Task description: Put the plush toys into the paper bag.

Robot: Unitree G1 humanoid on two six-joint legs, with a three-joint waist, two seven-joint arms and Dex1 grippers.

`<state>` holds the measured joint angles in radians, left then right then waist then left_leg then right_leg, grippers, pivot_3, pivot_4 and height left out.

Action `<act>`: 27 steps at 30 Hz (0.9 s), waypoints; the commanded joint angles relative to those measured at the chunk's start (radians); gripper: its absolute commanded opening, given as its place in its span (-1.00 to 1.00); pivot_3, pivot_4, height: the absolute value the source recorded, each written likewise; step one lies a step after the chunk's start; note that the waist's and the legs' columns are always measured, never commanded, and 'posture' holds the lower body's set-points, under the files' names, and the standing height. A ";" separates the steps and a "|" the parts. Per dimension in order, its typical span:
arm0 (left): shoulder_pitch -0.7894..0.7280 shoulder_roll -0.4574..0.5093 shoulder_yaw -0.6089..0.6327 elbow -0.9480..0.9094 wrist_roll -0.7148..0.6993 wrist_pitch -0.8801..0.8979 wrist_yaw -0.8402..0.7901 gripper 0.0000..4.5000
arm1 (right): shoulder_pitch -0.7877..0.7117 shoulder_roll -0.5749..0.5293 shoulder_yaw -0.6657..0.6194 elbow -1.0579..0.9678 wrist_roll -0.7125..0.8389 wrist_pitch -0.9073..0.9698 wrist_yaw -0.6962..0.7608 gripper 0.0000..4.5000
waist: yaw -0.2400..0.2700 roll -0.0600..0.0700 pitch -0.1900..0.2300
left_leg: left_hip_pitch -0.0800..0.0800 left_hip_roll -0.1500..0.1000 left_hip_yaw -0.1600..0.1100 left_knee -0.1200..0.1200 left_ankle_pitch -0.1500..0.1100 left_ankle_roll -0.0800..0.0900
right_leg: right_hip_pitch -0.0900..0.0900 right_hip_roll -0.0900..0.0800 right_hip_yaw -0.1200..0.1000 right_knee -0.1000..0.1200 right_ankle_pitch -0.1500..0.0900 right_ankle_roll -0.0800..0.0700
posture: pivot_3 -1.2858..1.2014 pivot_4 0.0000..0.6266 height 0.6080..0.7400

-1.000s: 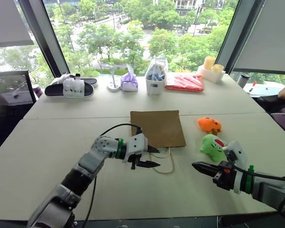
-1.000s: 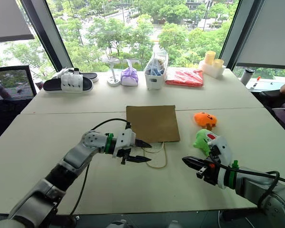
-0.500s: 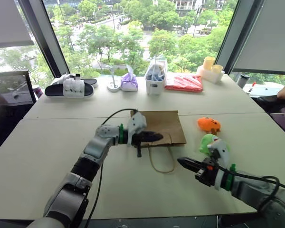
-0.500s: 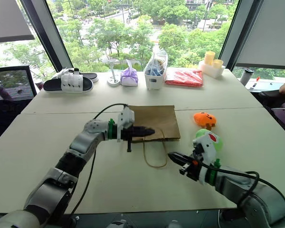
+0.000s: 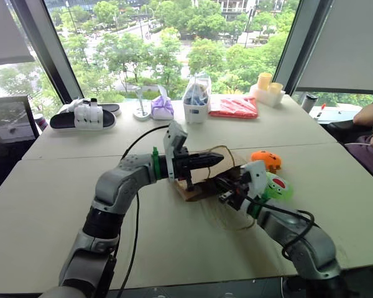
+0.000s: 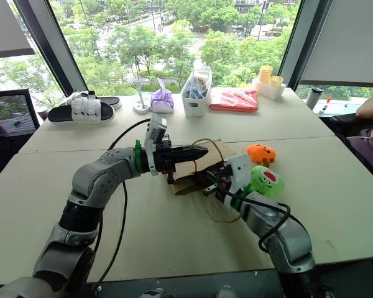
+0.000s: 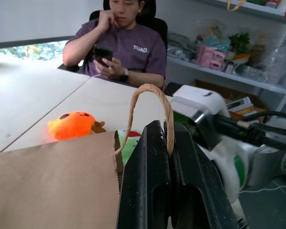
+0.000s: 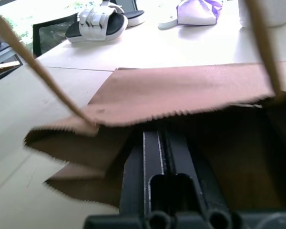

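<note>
The left gripper was clamped on the brown kraft paper bag's cord handle. The right gripper, fingers together and empty, poked into its mouth. The green plush creature and orange pumpkin plush lay outside, unbagged.

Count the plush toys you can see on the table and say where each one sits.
2. The orange pumpkin toy sits on the table just beyond the green toy, which lies beside the right arm. Both are still outside the paper bag; none seems hidden.
</note>
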<state>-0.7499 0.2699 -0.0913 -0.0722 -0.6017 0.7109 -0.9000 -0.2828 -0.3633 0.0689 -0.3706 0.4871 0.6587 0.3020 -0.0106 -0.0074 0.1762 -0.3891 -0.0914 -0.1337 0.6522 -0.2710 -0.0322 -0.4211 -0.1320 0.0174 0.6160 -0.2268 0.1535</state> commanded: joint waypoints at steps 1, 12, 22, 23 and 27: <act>-0.003 -0.002 0.014 -0.007 -0.001 -0.021 0.013 -0.99 | -0.035 0.009 0.049 0.081 -0.089 -0.045 0.009 -1.00 | -0.001 0.000 0.000 | 0.000 0.000 0.000 0.000 0.001 -0.001 | 0.000 0.000 0.000 0.000 0.000 0.000 | 0.03 -0.52 1.00; -0.041 0.014 0.010 -0.031 -0.012 -0.065 -0.019 -0.99 | -0.053 0.042 0.123 0.196 -0.231 -0.010 0.002 -1.00 | -0.003 0.000 0.000 | 0.000 0.000 0.001 -0.002 0.002 -0.003 | -0.003 0.000 0.002 0.001 0.000 0.000 | 0.03 -0.52 1.00; -0.097 -0.026 0.033 -0.169 -0.169 0.019 -0.019 -0.99 | -0.032 0.073 0.151 0.187 -0.275 0.030 0.010 -1.00 | -0.008 0.001 -0.001 | 0.000 0.000 0.001 -0.003 0.002 -0.003 | -0.003 0.001 0.002 0.001 0.000 0.000 | 0.03 -0.52 1.00; -0.096 -0.025 0.035 -0.174 -0.183 0.028 -0.019 -0.99 | -0.030 0.077 0.151 0.186 -0.278 0.032 0.011 -1.00 | -0.007 0.001 -0.001 | 0.000 0.001 0.001 -0.003 0.002 -0.003 | -0.003 0.001 0.002 0.001 0.000 0.000 | 0.03 -0.52 1.00; -0.093 -0.021 0.039 -0.160 -0.198 0.035 -0.009 -0.99 | -0.028 0.085 0.148 0.185 -0.286 0.036 0.017 -1.00 | -0.005 0.001 -0.001 | 0.000 0.001 0.001 -0.002 0.002 -0.003 | -0.003 0.001 0.002 0.001 0.000 0.000 | 0.03 -0.52 1.00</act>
<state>-0.8354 0.2500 -0.0824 -0.2084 -0.7743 0.7551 -0.9114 -0.3212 -0.2872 0.2089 -0.1714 0.2081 0.6847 0.3119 -0.0160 -0.0067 0.1757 -0.3893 -0.0909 -0.1326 0.6499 -0.2692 -0.0353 -0.4243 -0.1310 0.0193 0.6171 -0.2268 0.1532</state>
